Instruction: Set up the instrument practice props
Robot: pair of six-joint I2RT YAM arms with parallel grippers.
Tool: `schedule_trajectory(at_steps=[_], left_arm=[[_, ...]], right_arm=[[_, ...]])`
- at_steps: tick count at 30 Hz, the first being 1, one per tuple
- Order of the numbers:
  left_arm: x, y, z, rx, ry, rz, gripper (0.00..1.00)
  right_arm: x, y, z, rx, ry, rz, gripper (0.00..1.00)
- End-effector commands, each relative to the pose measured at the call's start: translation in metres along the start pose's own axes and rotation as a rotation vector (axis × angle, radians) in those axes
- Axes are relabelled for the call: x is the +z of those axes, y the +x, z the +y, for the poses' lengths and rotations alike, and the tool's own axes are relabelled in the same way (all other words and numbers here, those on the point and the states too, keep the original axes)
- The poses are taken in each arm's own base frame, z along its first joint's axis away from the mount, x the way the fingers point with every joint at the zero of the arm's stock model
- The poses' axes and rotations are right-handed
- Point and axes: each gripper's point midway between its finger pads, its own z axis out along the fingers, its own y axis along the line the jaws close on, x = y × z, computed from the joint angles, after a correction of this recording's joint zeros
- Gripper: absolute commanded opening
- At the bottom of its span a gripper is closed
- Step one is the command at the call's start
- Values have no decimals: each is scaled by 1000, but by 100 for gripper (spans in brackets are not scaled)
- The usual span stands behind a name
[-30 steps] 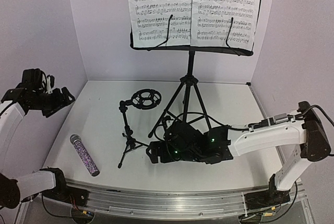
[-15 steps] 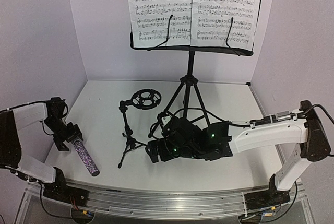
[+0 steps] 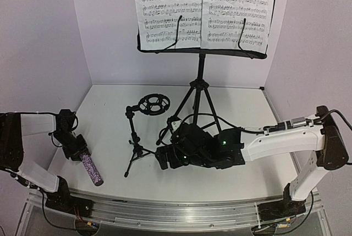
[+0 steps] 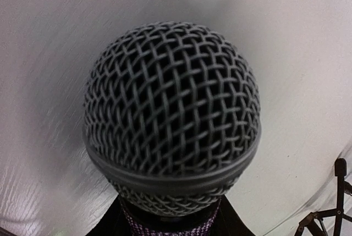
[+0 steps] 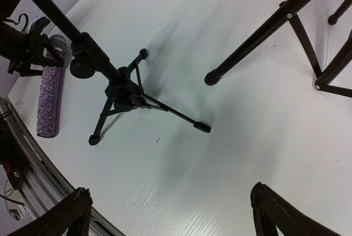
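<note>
Left wrist: microphone [image 4: 171,120] between jaws.

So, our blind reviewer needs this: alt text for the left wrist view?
Silver mesh microphone head fills the frame, close up, purple glitter body just visible beneath. White table behind; black mic stand at lower right.

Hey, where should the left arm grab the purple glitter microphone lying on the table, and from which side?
Take the microphone by its glitter barrel just below the mesh head, from above, jaws straddling the barrel. It lies flat on the table, so its sides are free; the round mesh would likely slip.
</note>
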Motion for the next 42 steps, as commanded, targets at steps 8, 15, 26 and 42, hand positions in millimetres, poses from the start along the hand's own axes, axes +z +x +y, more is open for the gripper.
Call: schedule_trajectory(at_steps=[8,15,26,42], left_arm=[[-83,-47,-54,144,157,-216,0],[-263,-36,-134,557,564,-619,0],[-414,118,-152,1271,1165,-815,0],[-429,185,-131,1641,1447,-693,0]], right_arm=[[-29,-18,54,-141,-216,7,97],[-72,-54,146,-281,-519,-28,96],[-80,-134,224,-364,-603,-212,95],[-118,-168,250,-451,-822,-334,98]])
